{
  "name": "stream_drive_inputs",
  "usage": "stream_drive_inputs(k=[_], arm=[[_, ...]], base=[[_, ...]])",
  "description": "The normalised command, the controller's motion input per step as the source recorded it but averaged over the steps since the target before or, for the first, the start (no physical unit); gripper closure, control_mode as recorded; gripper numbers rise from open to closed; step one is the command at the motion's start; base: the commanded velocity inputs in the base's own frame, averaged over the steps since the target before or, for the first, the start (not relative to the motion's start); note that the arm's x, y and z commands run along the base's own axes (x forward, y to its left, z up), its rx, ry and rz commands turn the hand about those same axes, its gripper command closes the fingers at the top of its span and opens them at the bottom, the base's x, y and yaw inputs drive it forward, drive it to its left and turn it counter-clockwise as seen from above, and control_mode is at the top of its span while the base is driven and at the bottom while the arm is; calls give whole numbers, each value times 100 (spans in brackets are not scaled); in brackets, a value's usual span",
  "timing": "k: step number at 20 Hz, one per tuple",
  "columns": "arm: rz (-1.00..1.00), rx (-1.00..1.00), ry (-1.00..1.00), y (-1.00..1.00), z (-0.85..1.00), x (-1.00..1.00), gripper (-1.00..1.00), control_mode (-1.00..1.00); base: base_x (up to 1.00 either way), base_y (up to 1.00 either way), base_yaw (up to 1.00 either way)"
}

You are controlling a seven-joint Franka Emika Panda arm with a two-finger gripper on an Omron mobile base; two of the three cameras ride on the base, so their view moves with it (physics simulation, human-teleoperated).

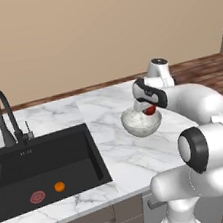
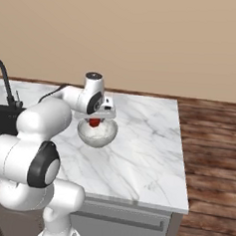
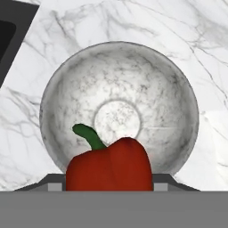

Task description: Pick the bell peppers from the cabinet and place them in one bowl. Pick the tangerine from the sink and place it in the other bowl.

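Hand view: a bell pepper, low in the frame, is held clamped in the gripper above the empty speckled bowl at centre; release into it is judged next.

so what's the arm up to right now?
The gripper holds a red bell pepper right over the white-grey speckled bowl on the marble counter. In the hand view the bowl's inside is bare, so this pepper has not been dropped yet. The tangerine lies in the black sink beside the drain, untouched.
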Motion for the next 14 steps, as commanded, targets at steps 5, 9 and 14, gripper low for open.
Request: stream_drive_inputs(k=[5, 9, 14], arm=[[-1, 0, 0, 2, -19, 14, 100, -100], [-1, 0, 0, 0, -23, 12, 100, -100], [-3, 0, 0, 5, -16, 22, 100, -100]], base=[[0, 0, 0], [0, 0, 0], [0, 0, 0]])
